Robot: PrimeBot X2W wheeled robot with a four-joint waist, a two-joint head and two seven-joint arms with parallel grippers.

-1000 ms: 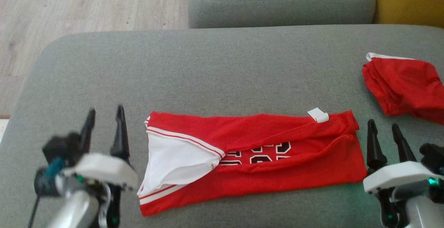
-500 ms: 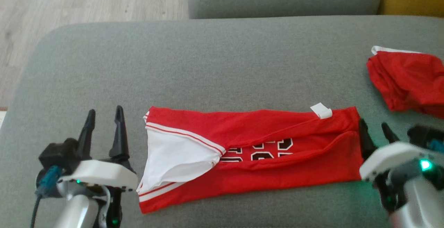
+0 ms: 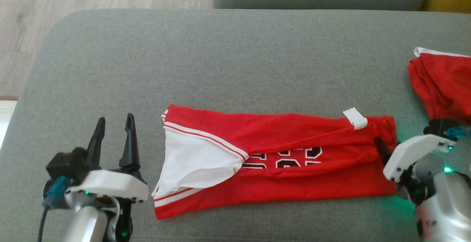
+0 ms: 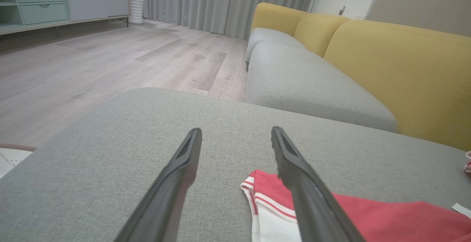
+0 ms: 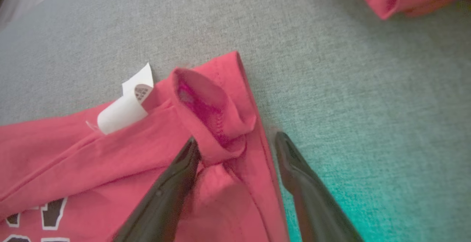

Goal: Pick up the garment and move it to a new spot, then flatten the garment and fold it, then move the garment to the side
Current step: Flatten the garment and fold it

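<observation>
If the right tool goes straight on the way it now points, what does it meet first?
Probably the rolled edge of the red shirt, which lies between the open fingers of the right tool; depth is unclear.

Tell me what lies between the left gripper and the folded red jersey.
Just bare grey fabric cushion, in the head view: the open left gripper stands apart from the white-striped end of the folded red jersey.

Pretty clearly somebody's living room, not a lab. There's a big sofa (image 4: 294, 83) with grey seats and mustard-yellow backs (image 4: 404, 69), pale wood-look flooring (image 4: 110, 61), long grey curtains (image 4: 220, 2) hanging to the floor, and a low sideboard (image 4: 55, 6) with drawers, with a white ribbed pot (image 4: 136, 10) just beside it.
</observation>
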